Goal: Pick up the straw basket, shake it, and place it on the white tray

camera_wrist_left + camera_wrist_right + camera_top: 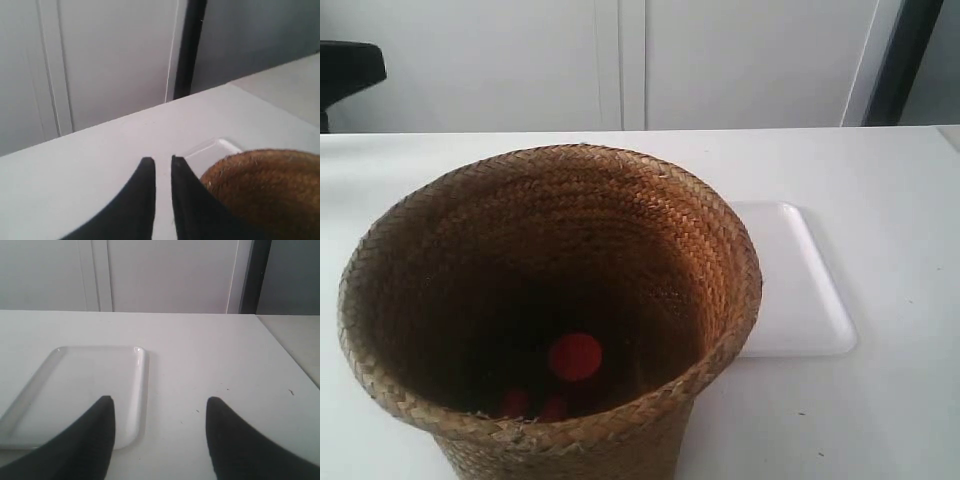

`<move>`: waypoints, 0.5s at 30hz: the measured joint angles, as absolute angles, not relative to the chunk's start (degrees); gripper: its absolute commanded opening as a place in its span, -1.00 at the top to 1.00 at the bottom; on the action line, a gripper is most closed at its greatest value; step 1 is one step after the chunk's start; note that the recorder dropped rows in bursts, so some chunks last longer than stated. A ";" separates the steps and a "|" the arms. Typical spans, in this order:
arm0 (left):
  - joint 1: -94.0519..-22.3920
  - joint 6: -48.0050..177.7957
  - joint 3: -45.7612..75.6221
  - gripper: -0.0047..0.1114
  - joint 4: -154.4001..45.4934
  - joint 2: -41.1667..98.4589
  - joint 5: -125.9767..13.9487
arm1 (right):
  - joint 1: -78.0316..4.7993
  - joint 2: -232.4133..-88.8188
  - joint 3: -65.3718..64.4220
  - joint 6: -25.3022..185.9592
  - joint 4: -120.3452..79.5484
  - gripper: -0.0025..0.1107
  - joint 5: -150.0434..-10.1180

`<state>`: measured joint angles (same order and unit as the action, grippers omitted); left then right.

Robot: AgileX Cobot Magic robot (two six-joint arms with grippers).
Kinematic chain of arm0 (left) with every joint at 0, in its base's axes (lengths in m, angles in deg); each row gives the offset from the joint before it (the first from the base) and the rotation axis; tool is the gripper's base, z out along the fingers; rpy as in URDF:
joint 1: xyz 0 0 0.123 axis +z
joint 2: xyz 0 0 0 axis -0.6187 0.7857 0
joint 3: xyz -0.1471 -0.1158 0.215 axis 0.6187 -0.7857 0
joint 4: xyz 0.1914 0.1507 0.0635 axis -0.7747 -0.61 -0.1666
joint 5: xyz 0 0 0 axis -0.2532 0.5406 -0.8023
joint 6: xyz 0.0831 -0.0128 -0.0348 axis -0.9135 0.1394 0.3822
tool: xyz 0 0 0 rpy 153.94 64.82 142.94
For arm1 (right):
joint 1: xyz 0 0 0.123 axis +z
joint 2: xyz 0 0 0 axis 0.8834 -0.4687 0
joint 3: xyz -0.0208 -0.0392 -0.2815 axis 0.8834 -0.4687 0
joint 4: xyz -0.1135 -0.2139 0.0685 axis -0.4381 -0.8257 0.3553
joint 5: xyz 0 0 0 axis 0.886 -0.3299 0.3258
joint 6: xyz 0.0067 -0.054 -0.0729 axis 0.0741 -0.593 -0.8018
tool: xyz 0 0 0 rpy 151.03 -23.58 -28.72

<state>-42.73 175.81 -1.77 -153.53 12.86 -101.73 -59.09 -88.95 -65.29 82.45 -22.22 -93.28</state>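
Note:
The straw basket (650, 200) fills the near left of the exterior view, upright and brown, and its base is cut off by the frame edge. Red balls (575, 356) lie in its dark bottom. The white tray (800, 290) lies flat on the table just right of it, partly hidden behind the rim. My left gripper (162, 160) has its jaws nearly together with only a thin slit and nothing between them; the basket (270, 180) is beside one finger, not gripped. My right gripper (160, 400) is open over bare table, beside the tray (85, 385). Part of one arm shows at the upper left edge of the exterior view.
The white table (880, 180) runs back to white cabinet doors (620, 60). A dark vertical post (192, 50) stands past the table's far edge.

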 measured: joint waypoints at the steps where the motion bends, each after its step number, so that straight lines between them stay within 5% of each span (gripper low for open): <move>1: -42.73 171.00 -2.84 0.19 -153.53 12.72 -102.98 | -59.09 -88.95 -65.29 82.45 -22.22 0.04 -93.28; 3: -42.73 165.83 -4.05 -0.02 -153.66 12.64 -102.91 | -59.09 -88.95 -65.29 82.45 -22.22 0.04 -93.28; 5: -42.73 162.16 -5.53 0.02 -154.01 12.60 -99.05 | -59.09 -88.95 -65.29 82.45 -22.22 0.04 -93.28; 10: -42.73 142.91 -6.70 0.86 -154.20 12.60 -81.41 | -59.09 -88.95 -65.29 82.45 -22.22 0.04 -93.28; 15: -42.73 97.29 -6.73 0.92 -136.99 12.60 -80.13 | -59.09 -88.95 -65.29 82.45 -22.22 0.04 -93.28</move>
<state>-42.73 97.29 -6.73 -136.99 12.60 -80.13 -59.09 -88.95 -65.29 82.45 -22.22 -93.28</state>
